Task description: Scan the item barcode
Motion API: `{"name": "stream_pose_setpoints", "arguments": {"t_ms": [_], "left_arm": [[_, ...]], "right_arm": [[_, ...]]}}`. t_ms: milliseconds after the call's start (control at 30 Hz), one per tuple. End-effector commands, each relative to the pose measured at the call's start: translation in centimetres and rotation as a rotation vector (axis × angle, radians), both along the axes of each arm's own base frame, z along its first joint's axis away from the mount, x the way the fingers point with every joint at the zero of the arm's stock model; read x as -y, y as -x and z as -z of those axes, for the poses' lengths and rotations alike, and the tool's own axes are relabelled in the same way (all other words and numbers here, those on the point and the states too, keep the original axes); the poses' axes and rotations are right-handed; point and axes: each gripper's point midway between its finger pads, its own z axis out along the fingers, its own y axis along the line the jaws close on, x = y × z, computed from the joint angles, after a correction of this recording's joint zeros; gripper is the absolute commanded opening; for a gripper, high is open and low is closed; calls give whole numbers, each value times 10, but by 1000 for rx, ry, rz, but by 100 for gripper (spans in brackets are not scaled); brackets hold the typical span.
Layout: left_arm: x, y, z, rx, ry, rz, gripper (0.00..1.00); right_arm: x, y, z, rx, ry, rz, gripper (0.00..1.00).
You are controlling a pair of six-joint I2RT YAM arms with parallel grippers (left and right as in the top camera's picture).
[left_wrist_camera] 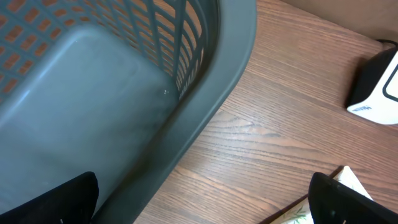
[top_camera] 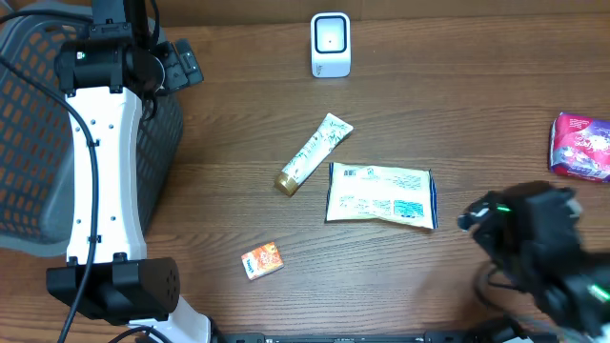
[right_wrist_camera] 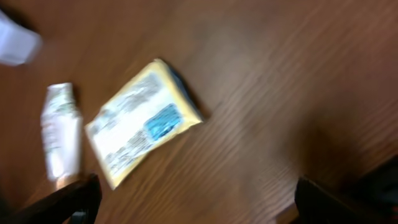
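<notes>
Pre-grasp step: L claw point(left_wrist_camera: 199, 208) & R claw point(right_wrist_camera: 196, 205) spread, empty; next we'd have R pinch packet point(top_camera: 381, 193), then scanner point(top_camera: 331, 45)

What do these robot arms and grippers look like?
The left arm is a long white shell with black joints at both ends and a black cable along it. The right arm is black, blurred here, with a green light. The left gripper and right gripper have black fingers.

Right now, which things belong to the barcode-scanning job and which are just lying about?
Job, likely: white scanner; yellow packet, in view of the right pincer.
Lying about for now: cream tube, small orange box, purple packet, grey basket.
</notes>
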Motion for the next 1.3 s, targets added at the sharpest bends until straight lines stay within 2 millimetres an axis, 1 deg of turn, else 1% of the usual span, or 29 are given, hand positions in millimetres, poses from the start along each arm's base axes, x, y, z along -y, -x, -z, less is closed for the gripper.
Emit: {"name": "stream_pose_setpoints", "arguments": {"t_ms": [0, 67, 100, 133, 167, 200, 267, 333, 400, 533, 700, 867, 1033, 1133, 1267], "left_arm": [[1, -1, 6, -17, 5, 4, 100], [1, -1, 6, -16, 4, 4, 100], [1, -1, 6, -16, 5, 4, 100], [1, -1, 6, -16, 4, 4, 100], [1, -1, 6, -16, 4, 4, 100], [1, -1, 6, -17, 5, 4, 100], [1, -1, 6, -16, 5, 4, 100], [1, -1, 6, -16, 4, 4, 99], [1, -1, 6, -16, 5, 4, 100], [1, -1, 6, -16, 5, 4, 100], [1, -1, 6, -17, 5, 4, 100], [1, -1, 6, -16, 5, 4, 100], [1, -1, 6, -16, 4, 4, 100], [1, -1, 6, -16, 5, 4, 100], [1, -1, 6, -16, 5, 4, 100]], "right_arm": [[-17, -4, 44, -50, -103, 68, 100], [-48, -17, 61, -36, -252, 7, 100], [-66, -23, 69, -30, -342, -35, 100], [-79, -27, 76, -30, -403, -66, 100], [-87, -29, 85, -35, -443, -78, 100], [-90, -28, 96, -57, -465, -53, 100], [-88, -21, 117, -136, -483, 55, 100], [-86, -15, 129, -195, -486, 127, 100], [-88, -18, 134, -208, -488, 137, 100], [-93, -30, 139, -195, -496, 138, 100], [-97, -45, 152, -198, -508, 199, 100], [-109, -48, 169, -254, -529, 179, 100], [-124, -72, 174, -175, -536, 129, 100], [-122, -81, 178, -135, -507, 131, 100], [-113, -86, 181, -106, -458, 156, 100]]}}
